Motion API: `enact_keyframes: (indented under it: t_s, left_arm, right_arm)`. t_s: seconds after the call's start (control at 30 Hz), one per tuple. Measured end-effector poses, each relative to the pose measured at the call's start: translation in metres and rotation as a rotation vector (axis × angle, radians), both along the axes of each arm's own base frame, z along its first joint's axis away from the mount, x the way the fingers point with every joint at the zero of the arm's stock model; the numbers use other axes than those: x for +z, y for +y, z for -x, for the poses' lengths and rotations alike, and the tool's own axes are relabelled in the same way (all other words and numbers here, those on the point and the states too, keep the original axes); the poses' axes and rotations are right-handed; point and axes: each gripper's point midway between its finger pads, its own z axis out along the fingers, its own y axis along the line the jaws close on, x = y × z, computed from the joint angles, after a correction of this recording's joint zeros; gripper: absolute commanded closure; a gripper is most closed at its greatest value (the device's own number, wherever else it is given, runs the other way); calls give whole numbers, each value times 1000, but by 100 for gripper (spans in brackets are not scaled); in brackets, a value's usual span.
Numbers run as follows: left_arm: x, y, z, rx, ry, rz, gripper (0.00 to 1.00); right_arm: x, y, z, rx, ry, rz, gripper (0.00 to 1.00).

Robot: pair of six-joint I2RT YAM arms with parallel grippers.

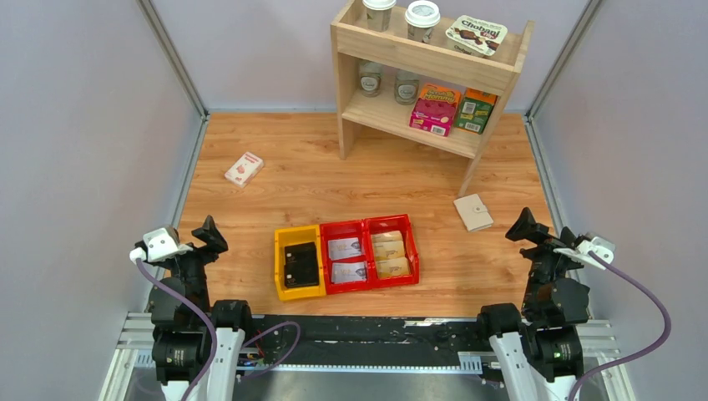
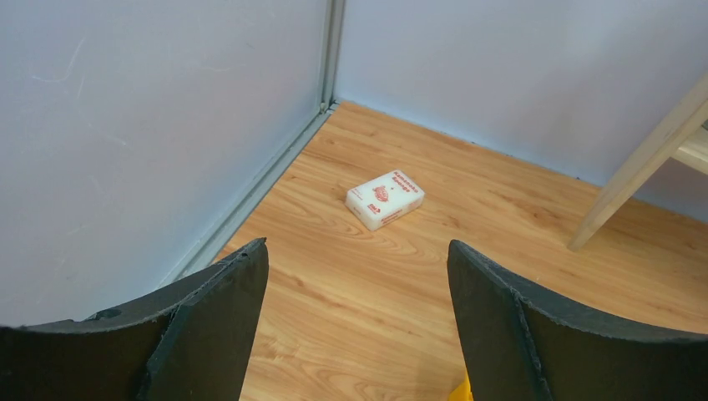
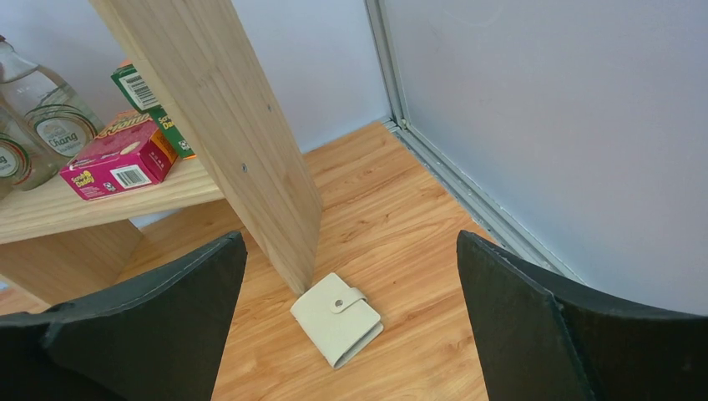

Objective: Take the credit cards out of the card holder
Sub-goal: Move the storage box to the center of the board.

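Nearest me, both arms sit folded over their bases at the near edge of the tabletop, wrists raised and tipped forward. The left pincer is spread wide with nothing between its fingers. The right pincer is spread just as wide and is also empty.

Only the overhead view takes in the trays between the arms. A yellow tray holds black blocks and touches a red tray. The red tray's left compartment has two silver-grey cards, and its right one has tan blocks.

Past the right pincer, the card holder lies flat on the tabletop, well apart from the trays and just beside the foot of the shelf side panel. From above it is only a pale square. The right wrist view shows it folded shut with its snap tab fastened, so I cannot tell what is inside.

The left wrist view alone gives a close look at a small box, white with red print, lying flat near the left wall. Farthest off, the shelf carries cups, bottles and cartons
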Motion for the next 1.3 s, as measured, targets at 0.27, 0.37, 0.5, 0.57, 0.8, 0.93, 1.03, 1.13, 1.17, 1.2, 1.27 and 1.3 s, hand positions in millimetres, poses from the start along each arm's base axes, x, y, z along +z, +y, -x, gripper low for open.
enact_keyframes:
  t_s: [0.27,0.37,0.5,0.57,0.8,0.93,1.03,1.13,1.17,1.2,1.27,1.3]
  left_arm:
    - [-1,3,1,17,1,15,14]
    - [-4,0,2,7,10,33,14]
    - [-9,-8,0,-35,56,58,14]
    - [-10,-12,-4,-56,107,80,14]
    - [-46,-53,-62,-236,548,212,14]
    - [-98,-96,-75,-380,814,308,14]
    - [-121,-138,-65,-483,945,294,13]
    - [-134,-173,-56,-550,1020,269,13]
    - [-139,-181,-55,-555,1040,256,13]
    - [-144,-187,-55,-550,1056,239,13]
    - [-158,-200,-55,-532,1098,209,13]
    - [-164,-204,-56,-522,1116,200,13]
  right_arm:
    - [8,21,-4,120,-11,-1,0]
    - [15,35,-14,193,20,-6,0]
    - [0,51,-31,272,109,-20,0]
    - [-6,56,-34,294,137,-28,0]
    - [-6,65,-34,341,138,-29,0]
    - [-4,65,-30,344,117,-25,0]
    - [-1,63,-26,335,99,-25,0]
    - [0,63,-24,334,89,-25,0]
    - [-1,63,-24,335,87,-25,0]
    - [-1,63,-24,337,85,-24,0]
    - [0,64,-22,340,79,-24,0]
    - [1,64,-22,341,73,-24,0]
